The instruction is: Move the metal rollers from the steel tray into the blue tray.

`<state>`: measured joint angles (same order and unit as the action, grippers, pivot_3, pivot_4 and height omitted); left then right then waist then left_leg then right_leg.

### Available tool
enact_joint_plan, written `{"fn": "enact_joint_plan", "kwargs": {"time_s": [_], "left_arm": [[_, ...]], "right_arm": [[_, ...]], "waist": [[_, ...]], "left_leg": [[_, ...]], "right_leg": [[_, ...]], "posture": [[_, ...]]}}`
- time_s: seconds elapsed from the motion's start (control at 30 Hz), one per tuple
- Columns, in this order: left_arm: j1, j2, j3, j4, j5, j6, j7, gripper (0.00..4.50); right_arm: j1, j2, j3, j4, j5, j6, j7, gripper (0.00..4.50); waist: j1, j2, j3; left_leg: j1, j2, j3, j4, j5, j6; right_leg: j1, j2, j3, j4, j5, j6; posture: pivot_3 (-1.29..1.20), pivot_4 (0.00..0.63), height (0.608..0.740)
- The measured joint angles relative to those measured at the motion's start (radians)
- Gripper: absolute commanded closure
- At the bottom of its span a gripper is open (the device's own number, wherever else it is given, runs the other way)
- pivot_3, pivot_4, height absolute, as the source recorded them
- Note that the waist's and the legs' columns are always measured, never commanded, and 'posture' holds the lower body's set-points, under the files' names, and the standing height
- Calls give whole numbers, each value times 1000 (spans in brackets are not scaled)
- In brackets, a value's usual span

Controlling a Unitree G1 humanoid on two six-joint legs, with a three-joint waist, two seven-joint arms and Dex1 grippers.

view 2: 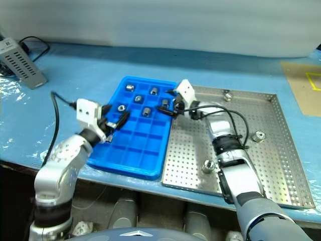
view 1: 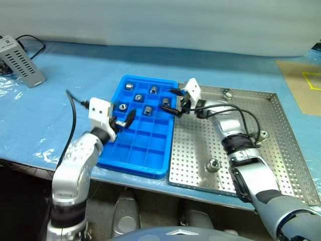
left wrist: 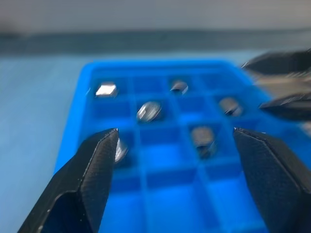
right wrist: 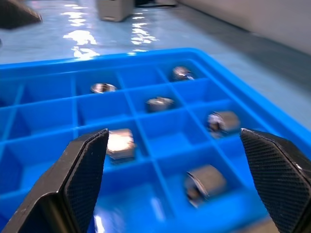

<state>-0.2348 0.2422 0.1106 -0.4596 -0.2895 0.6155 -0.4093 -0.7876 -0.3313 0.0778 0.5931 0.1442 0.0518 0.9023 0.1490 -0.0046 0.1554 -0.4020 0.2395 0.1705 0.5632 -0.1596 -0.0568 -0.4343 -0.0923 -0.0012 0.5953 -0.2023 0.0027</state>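
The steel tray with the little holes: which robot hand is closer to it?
Right. The right gripper hangs over the blue tray's edge right beside the steel tray. The left gripper is over the blue tray's left side, farther away.

Blue tray (view 1: 143, 150): near compartments bare, open to reach; six metal rollers (view 1: 147, 110) fill far compartments. Left claw (view 1: 122, 119) hovers over tray's left side, right claw (view 1: 174, 102) over its far right corner, jaws of both spread. Steel tray (view 1: 281, 145): floor mostly bare, three rollers scattered. Grey box (view 1: 21, 61) at table's far left corner, well apart.
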Motion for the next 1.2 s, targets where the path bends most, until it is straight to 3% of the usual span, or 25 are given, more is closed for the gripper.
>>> {"fn": "enact_joint_plan", "kwargs": {"time_s": [0.23, 0.4, 0.57, 0.73, 0.9, 1.2], "left_arm": [[-232, 5, -188, 395, 8, -141, -240, 486], [-486, -144, -316, 833, 91, -331, -340, 486], [-687, -291, -328, 1192, 134, -504, -375, 486], [-780, -350, -335, 1449, 180, -593, -390, 486], [-838, -369, -317, 1621, 230, -635, -333, 486], [-897, -392, -249, 1724, 251, -660, -297, 486]], "right_arm": [[151, -141, -110, -224, 26, 135, -72, 0], [338, -270, -216, -464, 55, 270, -121, 0], [508, -326, -328, -694, 95, 414, -186, 0], [672, -346, -452, -871, 127, 507, -241, 0], [806, -345, -555, -1015, 157, 582, -295, 0], [939, -335, -636, -1142, 187, 630, -355, 0]], "waist": [[-39, 0, 0], [-77, 0, 0], [-141, 0, 0], [-194, 1, -1], [-238, 3, -2], [-323, 4, -2]], "left_leg": [[2, 0, 1, 1, 2, -1], [5, -2, 3, 2, 3, 1], [11, -3, 6, 1, 1, 3], [15, -3, 8, 1, -2, 8], [10, -6, 9, 3, -5, 14], [-3, -18, 9, 9, -15, 31]], "right_leg": [[-3, 0, 3, 9, 0, 0], [-1, 0, 8, 9, 1, 2], [0, 2, 14, 8, 1, 3], [2, 4, 20, 5, 0, 6], [4, 3, 23, -6, 1, 18], [7, -10, 24, -22, 6, 12]], "posture": [[-164, 150, 740], [-326, 150, 740], [-484, 150, 740], [-599, 150, 740], [-686, 150, 740], [-768, 150, 740]]}}
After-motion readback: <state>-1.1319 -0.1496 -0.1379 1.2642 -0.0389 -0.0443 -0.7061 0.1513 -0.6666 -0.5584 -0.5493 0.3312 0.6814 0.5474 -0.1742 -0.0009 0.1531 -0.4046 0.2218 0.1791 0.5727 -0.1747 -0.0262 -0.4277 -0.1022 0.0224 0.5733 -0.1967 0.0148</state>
